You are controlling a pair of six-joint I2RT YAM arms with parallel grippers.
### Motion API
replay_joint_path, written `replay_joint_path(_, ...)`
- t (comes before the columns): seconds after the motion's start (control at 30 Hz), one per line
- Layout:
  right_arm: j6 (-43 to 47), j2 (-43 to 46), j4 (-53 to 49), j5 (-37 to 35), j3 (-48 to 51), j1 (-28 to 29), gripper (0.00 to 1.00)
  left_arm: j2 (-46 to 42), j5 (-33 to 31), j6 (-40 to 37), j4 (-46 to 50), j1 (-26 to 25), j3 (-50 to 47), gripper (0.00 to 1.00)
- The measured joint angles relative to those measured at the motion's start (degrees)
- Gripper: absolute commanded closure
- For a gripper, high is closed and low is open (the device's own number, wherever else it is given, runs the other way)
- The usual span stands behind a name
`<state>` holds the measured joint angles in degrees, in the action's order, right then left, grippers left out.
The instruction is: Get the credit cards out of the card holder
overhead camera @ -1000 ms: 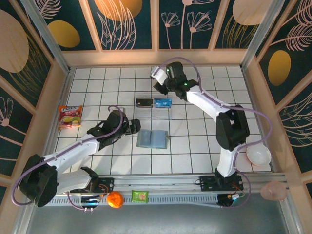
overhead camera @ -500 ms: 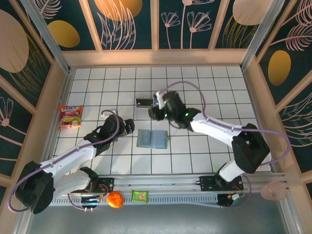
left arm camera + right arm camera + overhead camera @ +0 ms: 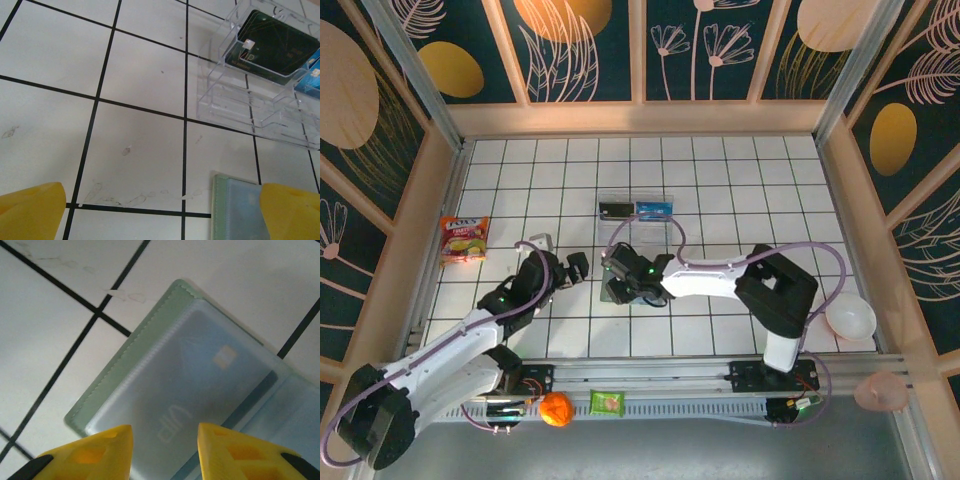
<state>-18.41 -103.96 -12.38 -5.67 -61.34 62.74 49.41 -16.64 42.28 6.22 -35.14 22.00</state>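
Note:
The card holder (image 3: 165, 375) lies open on the tiles, grey-green at its edge, with a pale card marked "VIP" under its translucent pocket. My right gripper (image 3: 165, 452) hovers just above that pocket, open, with nothing between its yellow fingertips (image 3: 87, 455). In the top view the right gripper (image 3: 623, 280) covers most of the card holder (image 3: 611, 295). A blue credit card (image 3: 654, 210) and a dark card (image 3: 617, 211) rest in the clear tray (image 3: 635, 228). My left gripper (image 3: 575, 268) stands wide open to the left of the holder, whose edge (image 3: 235, 210) lies near its right fingertip.
A snack packet (image 3: 463, 238) lies at the far left and a white bowl (image 3: 850, 320) at the right edge. An orange ball (image 3: 556, 409) and a green packet (image 3: 607, 402) sit on the front rail. The clear tray (image 3: 250, 105) stands just behind the holder.
My right arm has swung from the tray at the back down onto the card holder, its jaws a little wider. The left arm has drawn back to the left.

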Motion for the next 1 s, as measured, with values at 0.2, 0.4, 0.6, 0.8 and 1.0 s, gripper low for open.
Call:
replay_joint_path(0.2, 0.0, -2.2, -1.2, -2.8, -4.0, 1.4, 0.59, -2.0, 0.8, 0.0, 0.0, 0.0, -1.3, 0.01)
replay_joint_path(0.4, 0.0, -4.6, -2.5, -5.1, -5.7, 2.8, 0.59, -2.6, 1.2, 0.0, 0.0, 0.0, -1.6, 0.01)
replay_joint_path(0.6, 0.2, -5.6, -2.9, -6.5, -5.8, 3.4, 0.73, -2.8, 1.2, 0.0, 0.2, 0.0, -1.8, 0.01)
replay_joint_path(0.8, 0.2, -5.2, -1.3, -7.0, -4.8, 3.5, 0.98, -2.9, 2.8, 0.0, 0.0, 0.0, -2.1, 0.07)
replay_joint_path(1.0, 0.7, -2.8, 3.7, -6.3, -0.4, 2.9, 1.00, 0.0, 8.0, -0.6, -2.2, 0.0, -2.3, 0.20)
